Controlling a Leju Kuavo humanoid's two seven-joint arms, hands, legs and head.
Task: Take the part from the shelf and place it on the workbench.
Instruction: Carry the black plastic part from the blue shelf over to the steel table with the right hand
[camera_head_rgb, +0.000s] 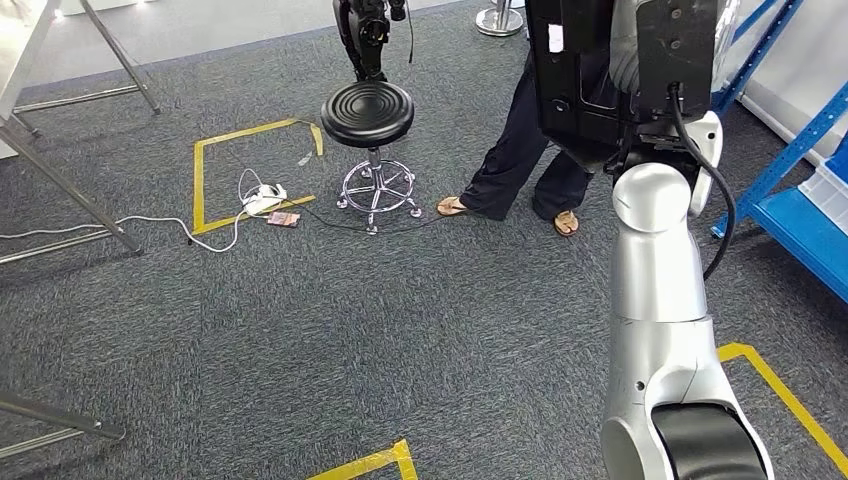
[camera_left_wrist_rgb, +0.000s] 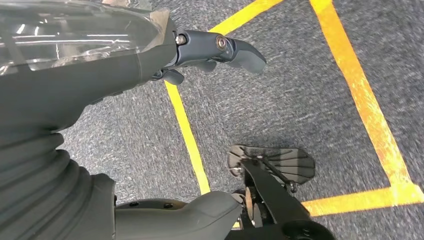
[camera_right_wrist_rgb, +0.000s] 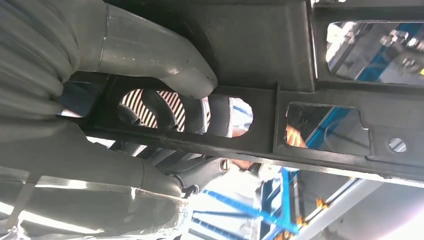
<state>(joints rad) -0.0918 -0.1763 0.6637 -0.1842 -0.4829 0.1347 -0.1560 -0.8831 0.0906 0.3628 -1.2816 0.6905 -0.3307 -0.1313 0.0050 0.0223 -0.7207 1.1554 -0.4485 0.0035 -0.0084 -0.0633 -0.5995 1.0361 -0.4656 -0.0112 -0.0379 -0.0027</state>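
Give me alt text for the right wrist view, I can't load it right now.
Close up, the right hand grips a black plastic part with cut-out openings, its thick grey thumb pressed over the part's frame and darker fingers showing through an opening. Beyond the part, blurred blue shelving shows through the openings and past the part's edge.

We saw the stool (camera_head_rgb: 368, 112) left of a person (camera_head_rgb: 520, 150), the part (camera_head_rgb: 580, 70) raised before them, the shelf (camera_head_rgb: 800, 200) at right.
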